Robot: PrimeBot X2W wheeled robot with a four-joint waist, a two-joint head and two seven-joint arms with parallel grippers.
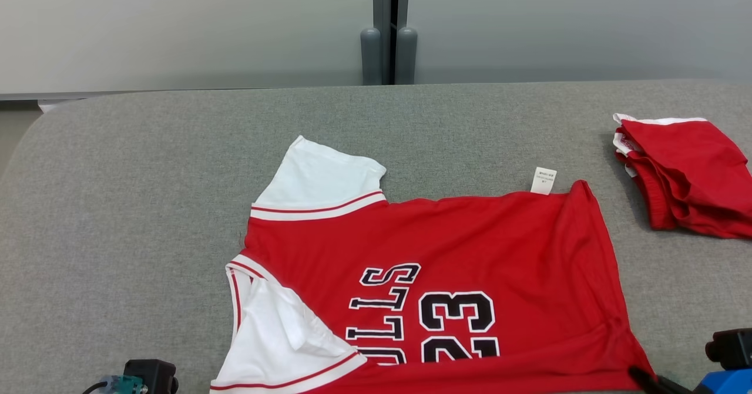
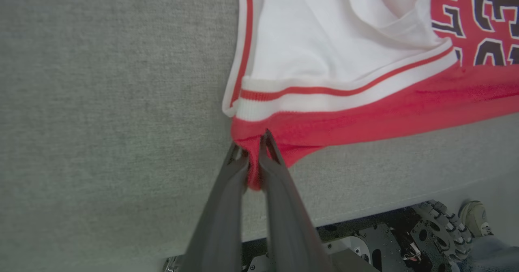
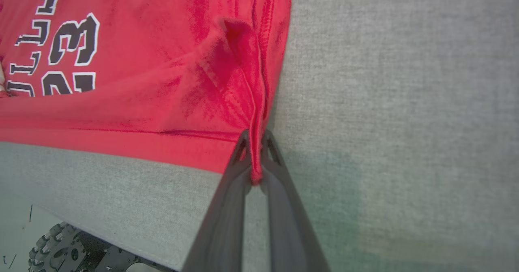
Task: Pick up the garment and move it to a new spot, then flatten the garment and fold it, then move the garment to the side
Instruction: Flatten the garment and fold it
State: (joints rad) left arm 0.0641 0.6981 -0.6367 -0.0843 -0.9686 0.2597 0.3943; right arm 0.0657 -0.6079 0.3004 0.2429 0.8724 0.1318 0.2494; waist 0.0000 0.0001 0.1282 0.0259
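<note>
The garment is a red jersey with white sleeves and black lettering, spread sideways on the grey table. Its near edge stops short of the front of the table. In the left wrist view my left gripper is shut on a pinch of the garment's red near corner, just below the white sleeve band. In the right wrist view my right gripper is shut on a fold of the garment's red hem corner. In the head view, the right gripper's dark finger touches the cloth at the lower right.
A folded red and white garment lies at the table's right edge. A white label sticks out from the jersey's far edge. The robot's base and wheels and a shoe show below the table's front edge. A pale wall stands behind.
</note>
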